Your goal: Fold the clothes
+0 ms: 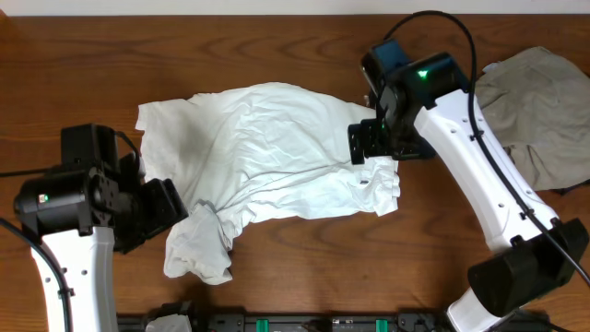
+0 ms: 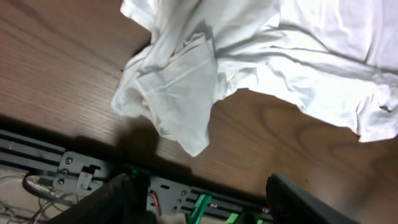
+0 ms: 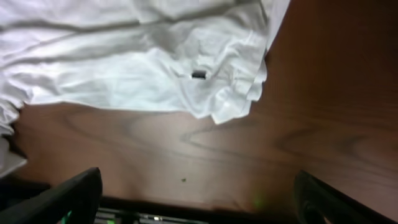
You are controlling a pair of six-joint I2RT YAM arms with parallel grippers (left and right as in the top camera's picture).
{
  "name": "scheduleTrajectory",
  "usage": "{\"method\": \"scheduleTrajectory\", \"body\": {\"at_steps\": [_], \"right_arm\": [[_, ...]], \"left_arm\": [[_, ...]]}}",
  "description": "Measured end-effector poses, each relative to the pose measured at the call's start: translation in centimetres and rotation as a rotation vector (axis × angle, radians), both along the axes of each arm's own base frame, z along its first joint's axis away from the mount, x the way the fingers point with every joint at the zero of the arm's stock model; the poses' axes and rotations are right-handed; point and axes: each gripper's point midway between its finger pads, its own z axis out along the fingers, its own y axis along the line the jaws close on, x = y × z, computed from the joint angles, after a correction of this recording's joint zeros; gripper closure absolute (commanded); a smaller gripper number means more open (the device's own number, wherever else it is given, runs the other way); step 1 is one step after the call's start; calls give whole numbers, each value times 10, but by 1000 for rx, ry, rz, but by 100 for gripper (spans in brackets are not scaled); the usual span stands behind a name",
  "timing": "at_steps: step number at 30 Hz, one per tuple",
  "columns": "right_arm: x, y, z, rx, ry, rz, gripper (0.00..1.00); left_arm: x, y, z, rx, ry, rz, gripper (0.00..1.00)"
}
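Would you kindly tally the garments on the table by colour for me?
white shirt: 1
grey-beige shirt: 1
Total: 2

**A robot test bench in a lab**

I worked in what looked like a lab. My left arm [image 1: 69, 267] and my right arm [image 1: 479, 175], both white and black, reached in from the near edge of a wooden table [image 1: 277, 37]. A black metal rail [image 2: 37, 152] with green clips [image 2: 200, 205] and loose cables [image 2: 37, 183] ran along that edge. A green light [image 1: 424, 74] glowed on my right arm.
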Motion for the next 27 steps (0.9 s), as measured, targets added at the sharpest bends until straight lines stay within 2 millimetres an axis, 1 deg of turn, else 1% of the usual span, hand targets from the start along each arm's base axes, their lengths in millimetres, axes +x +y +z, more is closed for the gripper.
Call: {"method": "scheduleTrajectory", "body": {"at_steps": [4, 6, 8, 10, 11, 14, 18, 23, 25, 27], "right_arm": [[8, -12, 0, -7, -13, -38, 1], [12, -17, -1, -8, -20, -54, 1], [18, -19, -7, -3, -36, -64, 2], [23, -19, -18, 2, -47, -68, 4], [25, -18, -26, 4, -53, -66, 6], [26, -17, -47, 16, -48, -67, 11], [30, -14, -69, 58, -51, -79, 11], [37, -13, -88, 89, -78, -93, 13], [37, -15, -96, 94, -82, -101, 10], [39, -15, -102, 100, -91, -107, 10]], "left_arm": [[6, 1, -8, -9, 48, 0, 29], [12, 2, -14, -12, 66, 0, 29], [21, 4, -20, -11, 63, 0, 29], [32, 6, -27, -10, 57, 0, 29], [37, 7, -30, -10, 55, 0, 29], [56, 10, -40, -7, 39, 0, 29], [74, 13, -54, -11, 52, 0, 29], [93, 11, -76, -47, 81, -3, 29], [102, 11, -85, -62, 84, -4, 29], [108, 11, -93, -70, 92, -4, 29]]}}
